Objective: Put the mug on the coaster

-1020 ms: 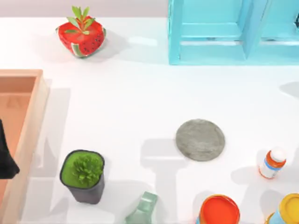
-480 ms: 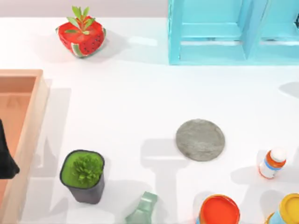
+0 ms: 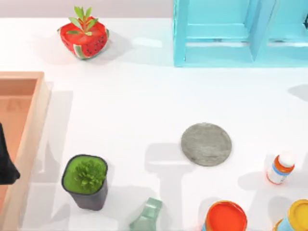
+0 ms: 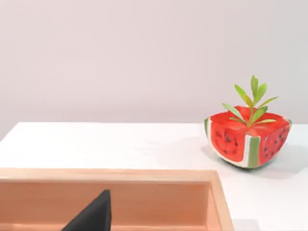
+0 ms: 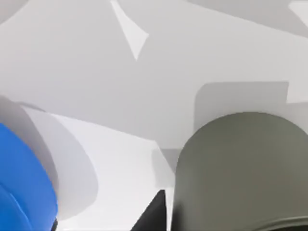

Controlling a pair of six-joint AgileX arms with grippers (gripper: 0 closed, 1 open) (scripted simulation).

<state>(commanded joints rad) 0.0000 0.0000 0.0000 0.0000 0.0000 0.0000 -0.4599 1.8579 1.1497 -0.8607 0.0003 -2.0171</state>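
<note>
The coaster point(image 3: 206, 144), a flat round grey disc with a mottled surface, lies bare on the white table right of centre. The mug point(image 5: 240, 173), a dull grey-green cylinder, stands very close in the right wrist view. A dark part of my right gripper point(image 5: 155, 215) sits right beside its wall; whether it grips the mug I cannot tell. My left gripper point(image 3: 6, 161) is parked at the left edge over the wooden tray point(image 3: 30, 125), and shows as a dark wedge point(image 4: 91, 216) in the left wrist view.
A dark pot with a green succulent point(image 3: 85, 180) and a pale green object point(image 3: 147, 216) stand front left. An orange-topped can point(image 3: 225, 217), a yellow-topped can point(image 3: 298, 216) and a small white bottle point(image 3: 280, 168) crowd front right. A watermelon planter point(image 3: 84, 36) and turquoise shelf point(image 3: 240, 31) stand at the back.
The small white bottle at the right has not moved. Nothing else has visibly moved.
</note>
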